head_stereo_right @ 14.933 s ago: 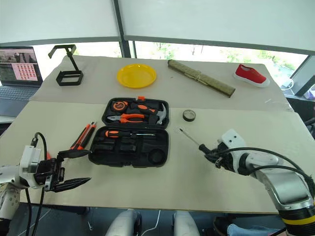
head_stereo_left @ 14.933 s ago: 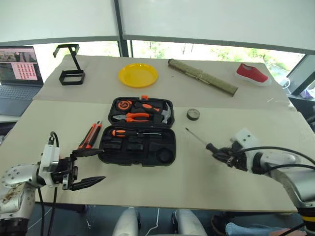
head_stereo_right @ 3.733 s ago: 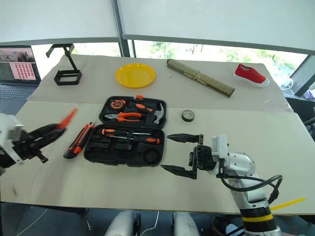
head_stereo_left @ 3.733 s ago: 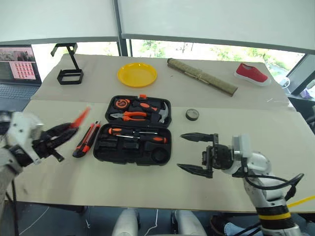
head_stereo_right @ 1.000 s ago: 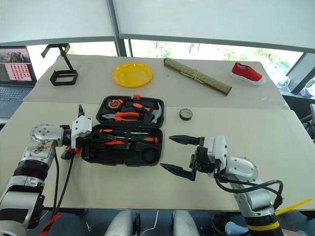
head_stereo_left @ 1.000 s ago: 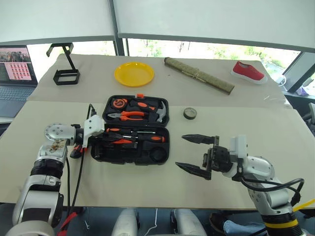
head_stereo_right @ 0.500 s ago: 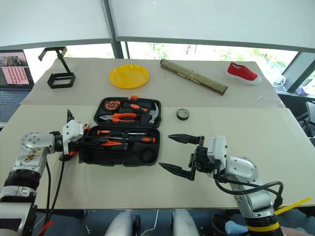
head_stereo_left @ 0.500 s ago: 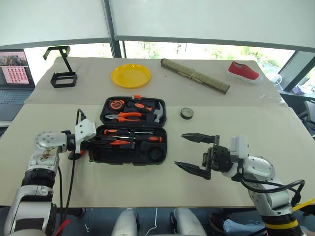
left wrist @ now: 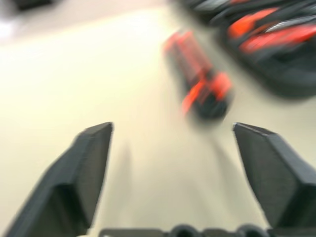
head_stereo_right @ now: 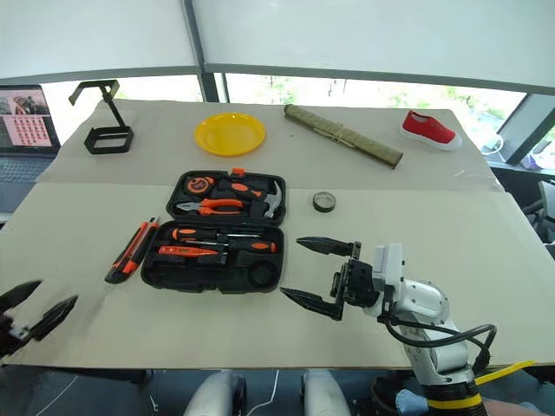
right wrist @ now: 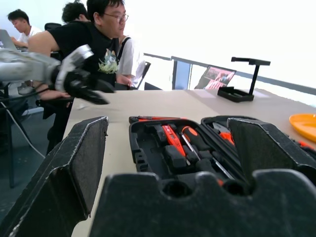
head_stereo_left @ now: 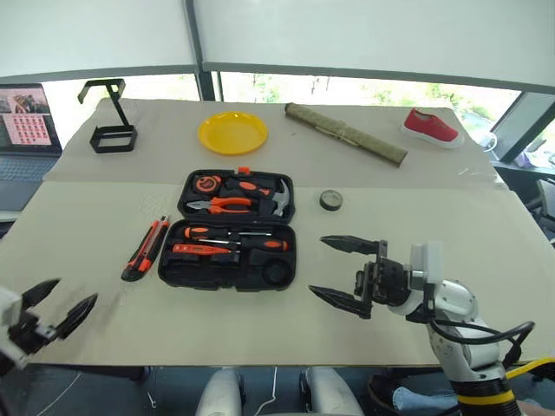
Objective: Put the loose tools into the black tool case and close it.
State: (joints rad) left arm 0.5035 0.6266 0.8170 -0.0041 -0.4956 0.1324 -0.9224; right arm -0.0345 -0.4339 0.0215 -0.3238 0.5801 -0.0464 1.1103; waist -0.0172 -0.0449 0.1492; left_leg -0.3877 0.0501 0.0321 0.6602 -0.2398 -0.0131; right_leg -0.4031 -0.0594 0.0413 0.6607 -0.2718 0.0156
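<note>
Several people (right wrist: 74, 34) appear in the right wrist view alone; both grippers' jaws gape wide, empty.

Beige table (head_stereo_left: 260, 334), daylit windows (head_stereo_left: 347, 91) behind, white blinds (head_stereo_left: 347, 35) above

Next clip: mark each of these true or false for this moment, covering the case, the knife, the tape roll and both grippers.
1. The black tool case lies open. True.
2. The utility knife sits inside the case. False: it lies on the table beside it.
3. The tape roll is on the table outside the case. True.
4. The right gripper holds a screwdriver. False: it is open and empty.
5. The left gripper is open. True.
</note>
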